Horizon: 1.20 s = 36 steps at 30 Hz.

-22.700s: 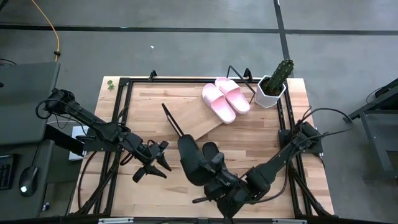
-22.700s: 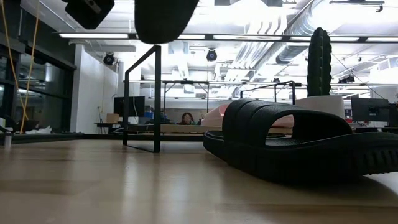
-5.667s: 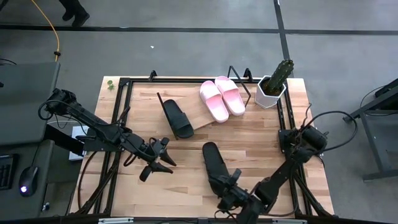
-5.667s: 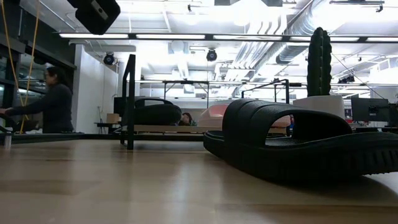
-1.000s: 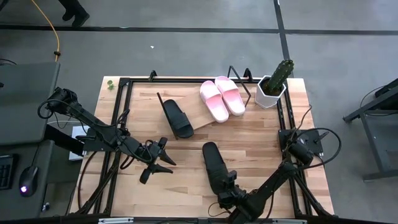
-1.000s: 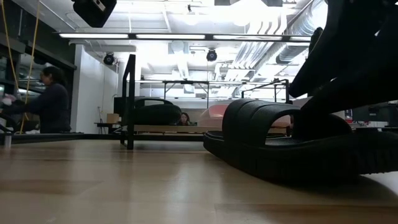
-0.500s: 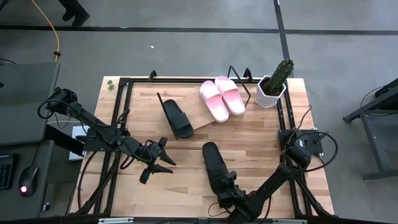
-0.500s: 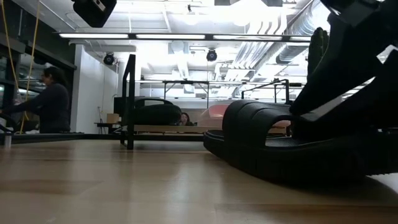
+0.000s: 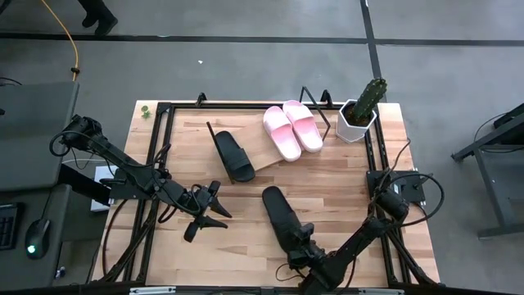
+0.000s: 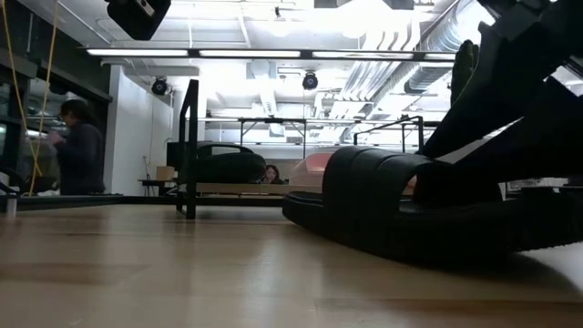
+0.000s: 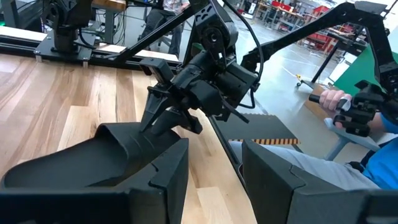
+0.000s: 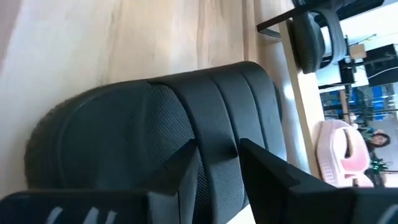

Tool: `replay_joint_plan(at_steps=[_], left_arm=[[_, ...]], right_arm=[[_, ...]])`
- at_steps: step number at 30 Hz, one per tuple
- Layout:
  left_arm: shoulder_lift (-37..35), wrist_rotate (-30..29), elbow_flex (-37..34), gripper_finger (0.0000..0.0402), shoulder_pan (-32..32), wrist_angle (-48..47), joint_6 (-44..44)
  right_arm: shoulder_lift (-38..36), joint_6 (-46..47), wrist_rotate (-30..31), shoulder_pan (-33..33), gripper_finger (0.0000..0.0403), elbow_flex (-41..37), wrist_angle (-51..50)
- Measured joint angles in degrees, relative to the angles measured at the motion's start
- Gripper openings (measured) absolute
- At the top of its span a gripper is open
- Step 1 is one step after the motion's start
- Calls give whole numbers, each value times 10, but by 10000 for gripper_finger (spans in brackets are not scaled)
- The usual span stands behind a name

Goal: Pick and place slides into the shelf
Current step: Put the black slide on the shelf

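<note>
A black slide [image 9: 278,215] lies on the table near its front, heel toward the far edge. My right gripper [image 9: 299,239] is at its toe end; the wrist view shows the strap [image 12: 211,93] right under the fingers. On the slanted shelf board [image 9: 264,161] rest another black slide [image 9: 233,156] and two pink slides [image 9: 277,135] [image 9: 303,124], soles down. My left gripper [image 9: 210,211] hovers open over the table, left of the black slide, with nothing between its fingers. My right gripper has the black slide at its toe end [image 11: 146,138], coming slanting down from the table's near side, fingers along the slide. The fingers themselves hide the exact spot and kind of hold. The heel end [image 10: 301,214] rests on the table and the toe end is tipped slightly up.
A white pot with a cactus [image 9: 358,115] stands at the far right corner. Black frame rails [image 9: 160,156] run along the table's edges. Bare wood lies between the shelf and the black slide. A person [image 10: 77,150] stands in the room beyond.
My right gripper has sunk a long way and tipped further down at the black slide's toe end. The slide's heel end has swung a little toward the table's left edge, and its toe end has come slightly off the table.
</note>
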Motion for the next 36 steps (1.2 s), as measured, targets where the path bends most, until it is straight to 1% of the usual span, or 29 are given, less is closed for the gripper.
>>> replay_joint_plan(at_steps=[4, 16, 20, 26, 27, 36], left_arm=[[0, 0, 0, 134, 0, 0, 0], [0, 0, 0, 134, 0, 0, 0], [0, 0, 0, 134, 0, 0, 0], [0, 0, 0, 134, 0, 0, 0], [0, 0, 0, 134, 0, 0, 0], [0, 0, 0, 134, 0, 0, 0]], right_arm=[[0, 0, 18, -1, 108, 0, 0], [0, 15, 17, -24, 106, 0, 12], [0, 14, 17, -25, 83, 0, 21], [0, 13, 5, -25, 14, 0, 24], [0, 13, 4, -25, 8, 0, 24], [0, 13, 5, -25, 3, 0, 24]])
